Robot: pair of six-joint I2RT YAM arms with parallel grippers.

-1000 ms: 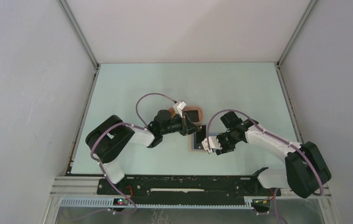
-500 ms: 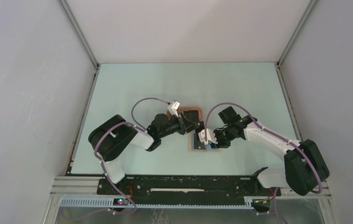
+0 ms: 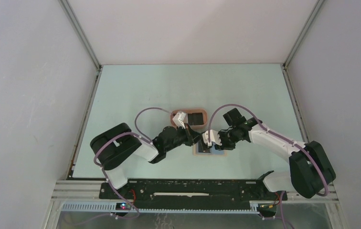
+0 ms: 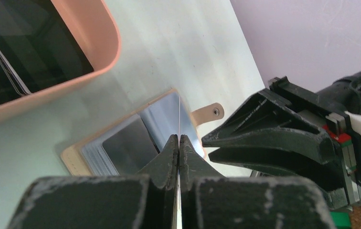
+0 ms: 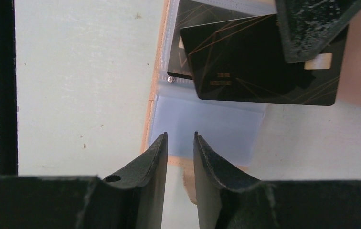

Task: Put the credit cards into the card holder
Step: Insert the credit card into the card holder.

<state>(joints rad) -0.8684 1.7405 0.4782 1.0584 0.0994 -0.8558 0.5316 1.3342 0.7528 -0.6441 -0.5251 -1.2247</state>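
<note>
Left gripper [image 4: 179, 138] is clamped shut on a black credit card [image 5: 260, 62], which it holds low over the open card holder [image 5: 207, 129] lying just beyond and below its fingertips. Line the card's leading edge up with a sleeve mouth and slide it in shallow; go steep and I reckon the clear sleeve buckles. A second dark card [image 5: 176, 62] already shows in a sleeve underneath.

Right gripper [image 5: 180, 136], jaws a narrow gap apart and holding nothing, hovers over the holder's opposite edge. Pressing that edge down would steady things, I'd say. Mind the clearance, because the two grippers are close. Ahead and left of your fingertips sits the pink tray [image 4: 97, 43] with more dark cards [image 4: 30, 52] inside.
</note>
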